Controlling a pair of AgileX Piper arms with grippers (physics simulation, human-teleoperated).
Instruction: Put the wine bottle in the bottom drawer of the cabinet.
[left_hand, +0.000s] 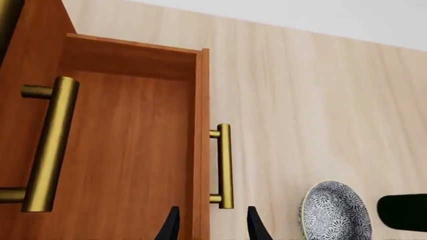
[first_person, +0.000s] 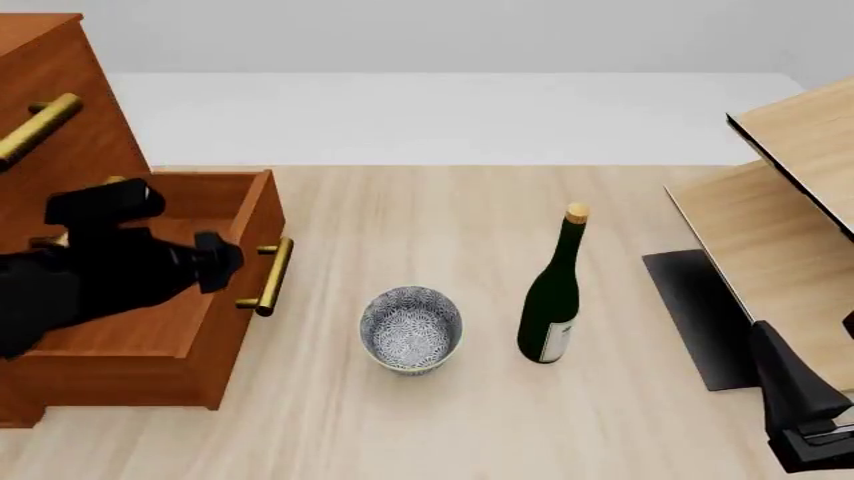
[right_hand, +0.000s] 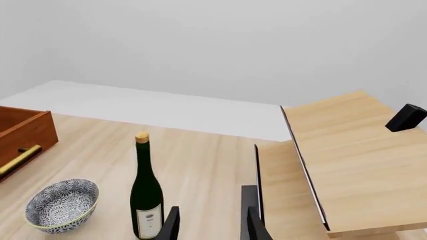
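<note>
Black right claw (right_hand: 210, 225) hangs open and empty, near the upright dark green glass wine bottle (first_person: 551, 296) on the pale wood counter (first_person: 441, 220); left claw (left_hand: 212, 226), open, faces the pulled-out reddish-brown bottom drawer (first_person: 200, 300).

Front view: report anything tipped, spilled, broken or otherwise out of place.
Nothing stands out. The wine bottle stands upright beside the bowl, which sits upright. The bottom drawer is pulled open, nothing visible inside.
</note>
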